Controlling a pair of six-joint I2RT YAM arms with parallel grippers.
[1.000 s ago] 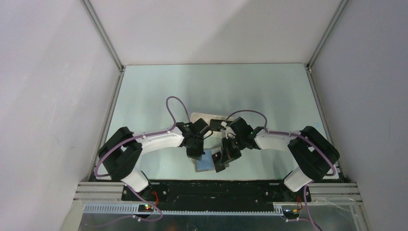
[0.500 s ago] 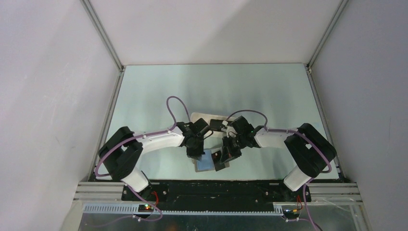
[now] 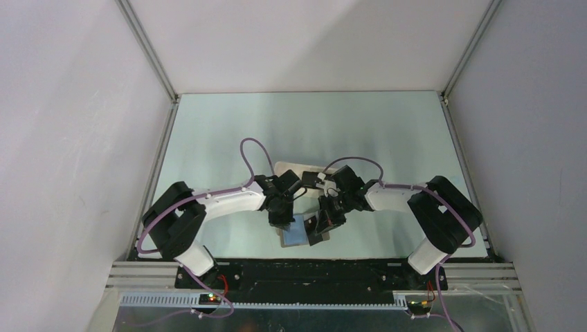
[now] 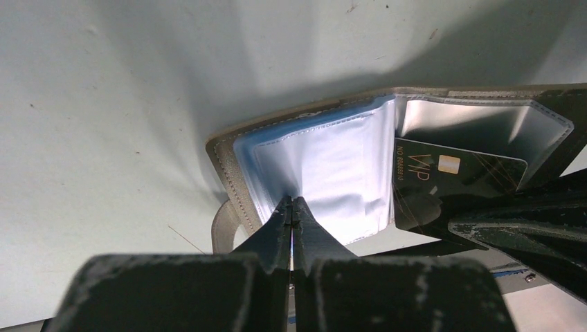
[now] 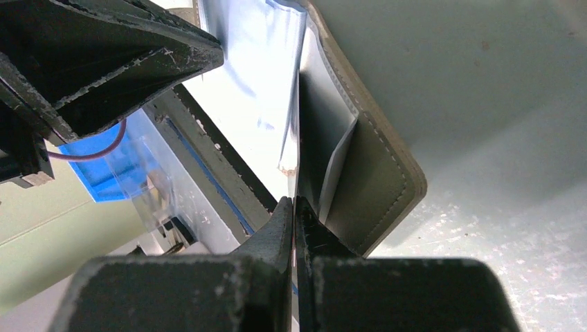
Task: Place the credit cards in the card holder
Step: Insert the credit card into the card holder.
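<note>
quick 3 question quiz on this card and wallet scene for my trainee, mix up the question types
1. True or false: the card holder is folded open, its silvery-blue inside showing.
2. Fill in: the word printed on the black card is ___.
3. What is the left gripper pinching?
A) a clear sleeve inside the card holder
B) the black card
C) nothing, its jaws stand open

Key: 1 true; 2 VIP; 3 A
</note>
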